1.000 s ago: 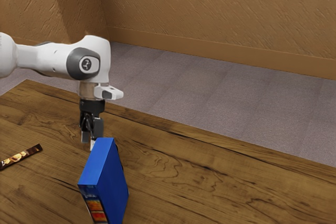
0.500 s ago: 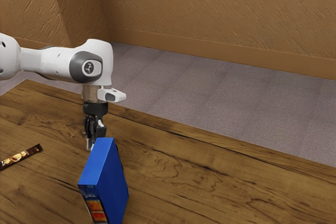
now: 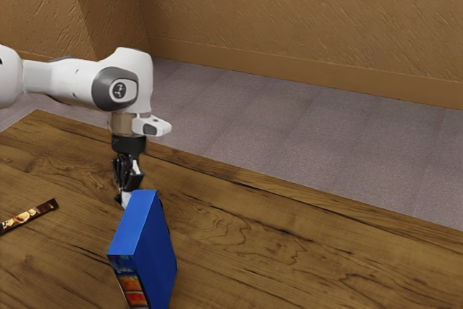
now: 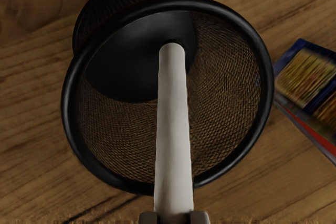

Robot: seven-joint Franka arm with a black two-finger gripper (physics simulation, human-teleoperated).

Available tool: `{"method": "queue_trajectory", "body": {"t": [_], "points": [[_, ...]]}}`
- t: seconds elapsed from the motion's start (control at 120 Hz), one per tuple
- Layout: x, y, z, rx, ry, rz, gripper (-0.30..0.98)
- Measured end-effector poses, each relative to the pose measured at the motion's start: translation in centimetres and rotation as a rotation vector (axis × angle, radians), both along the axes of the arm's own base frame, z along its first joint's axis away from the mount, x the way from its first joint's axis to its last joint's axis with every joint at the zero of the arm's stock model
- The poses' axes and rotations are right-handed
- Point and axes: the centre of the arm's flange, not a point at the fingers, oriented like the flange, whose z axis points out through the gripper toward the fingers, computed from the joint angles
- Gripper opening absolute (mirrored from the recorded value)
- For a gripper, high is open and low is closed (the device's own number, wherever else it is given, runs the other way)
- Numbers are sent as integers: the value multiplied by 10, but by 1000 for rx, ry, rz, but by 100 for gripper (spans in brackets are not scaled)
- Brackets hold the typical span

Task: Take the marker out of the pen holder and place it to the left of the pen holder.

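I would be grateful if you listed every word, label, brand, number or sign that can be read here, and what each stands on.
No word, brand name or number can be read.
Arm: a round emblem, its mark too small to make out.
Blue box: printed panels, any lettering too blurred to read.
Bar wrapper: printed, any lettering too small to read.
Marker and pen holder: no lettering visible.

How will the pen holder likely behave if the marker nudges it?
The pen holder has see-through mesh walls, so it is probably light for its size and apt to slide or tip when nudged. Its rim is round, so it could well roll once over. I see only the marker in it, so little probably weighs it down.
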Motion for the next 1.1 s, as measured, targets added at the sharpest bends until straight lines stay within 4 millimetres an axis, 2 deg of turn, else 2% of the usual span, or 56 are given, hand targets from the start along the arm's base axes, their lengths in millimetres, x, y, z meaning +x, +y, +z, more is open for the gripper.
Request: {"method": "queue_trajectory", "body": {"t": [0.358, 0.492, 0.65, 0.75, 0.792, 0.875, 0.917, 1.05, 1.1], "points": [[-25, -5, 84, 150, -56, 25, -10], [-34, -4, 98, 172, -38, 30, -10], [-36, 10, 95, 159, -2, 45, -10], [-33, 23, 75, 128, 45, 51, -10], [-32, 41, 65, 114, 65, 78, -10], [-41, 104, 46, 83, 105, 185, -10], [-43, 120, 34, 68, 124, 206, -10], [-39, 115, 17, 58, 143, 172, -10], [-38, 115, 11, 50, 151, 168, -2]]}}
